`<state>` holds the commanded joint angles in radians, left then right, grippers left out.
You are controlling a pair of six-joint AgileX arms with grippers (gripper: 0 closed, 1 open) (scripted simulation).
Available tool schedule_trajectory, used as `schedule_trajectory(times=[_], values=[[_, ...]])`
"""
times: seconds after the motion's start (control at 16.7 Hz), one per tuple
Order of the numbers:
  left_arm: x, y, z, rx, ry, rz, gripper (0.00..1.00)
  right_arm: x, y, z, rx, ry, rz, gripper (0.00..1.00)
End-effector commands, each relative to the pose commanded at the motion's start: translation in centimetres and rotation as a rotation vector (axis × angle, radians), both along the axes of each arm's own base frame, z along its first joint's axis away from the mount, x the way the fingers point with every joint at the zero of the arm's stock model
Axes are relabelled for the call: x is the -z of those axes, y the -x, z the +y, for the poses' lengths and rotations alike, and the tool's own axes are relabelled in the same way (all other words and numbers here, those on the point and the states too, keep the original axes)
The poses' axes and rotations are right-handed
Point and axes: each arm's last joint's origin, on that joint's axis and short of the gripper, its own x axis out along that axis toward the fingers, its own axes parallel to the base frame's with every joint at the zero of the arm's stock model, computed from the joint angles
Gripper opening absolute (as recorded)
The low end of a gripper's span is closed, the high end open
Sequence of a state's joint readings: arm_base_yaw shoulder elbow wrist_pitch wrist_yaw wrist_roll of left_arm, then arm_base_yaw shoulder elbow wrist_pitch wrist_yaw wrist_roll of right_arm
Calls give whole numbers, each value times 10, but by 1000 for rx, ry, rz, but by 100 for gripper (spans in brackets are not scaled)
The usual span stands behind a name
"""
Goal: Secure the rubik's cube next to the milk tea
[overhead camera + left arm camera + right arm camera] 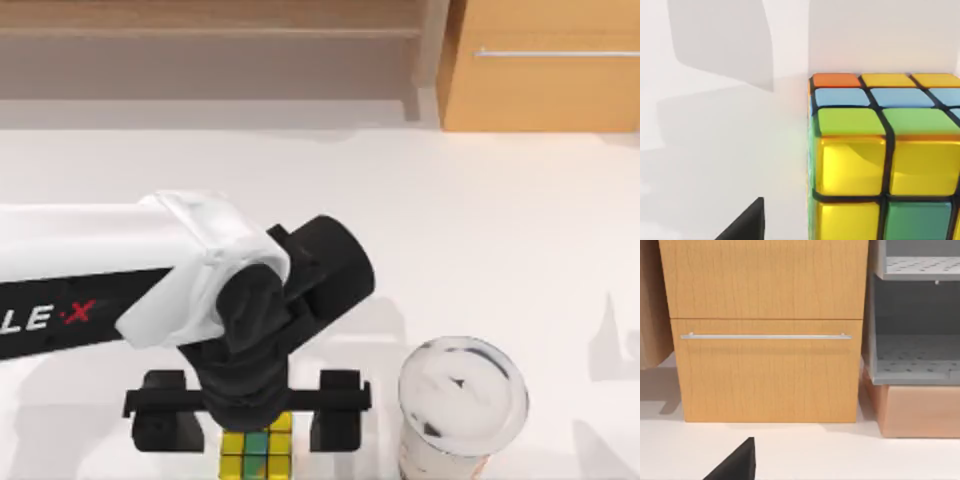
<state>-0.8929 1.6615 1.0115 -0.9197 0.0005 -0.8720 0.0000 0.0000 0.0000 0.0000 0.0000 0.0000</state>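
The rubik's cube, a small block of yellow, green and blue squares divided by black grid lines, sat on the white bench at its near edge, just left of the milk tea, with a strip of bare bench between them. The milk tea was a round cup with a white creamy top flecked with black and a pale tan body below. In the left wrist view the cube loomed close, showing an orange square at one corner beside yellow ones, a blue row beneath, then green and glossy yellow faces.

Directly above the cube hung the left gripper, carried by the white and black AgileX arm that reached in from the left of the cube. Its two black fingers stood spread wide apart, one on each side of the cube and clear of it, so the gripper was open and held nothing.

Beyond the cube, at the far side of the bench, stood a pale wooden cabinet with a slim metal handle. The right wrist view faced that cabinet with a grey perforated shelf unit beside it, and I could not tell the state of the right gripper.
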Motion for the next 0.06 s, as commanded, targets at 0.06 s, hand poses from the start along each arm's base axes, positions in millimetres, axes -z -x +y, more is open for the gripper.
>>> schedule_trajectory(times=[0.06], values=[[0, 0, 0, 0, 0, 0, 100, 0, 0, 0, 0, 0, 0, 100]])
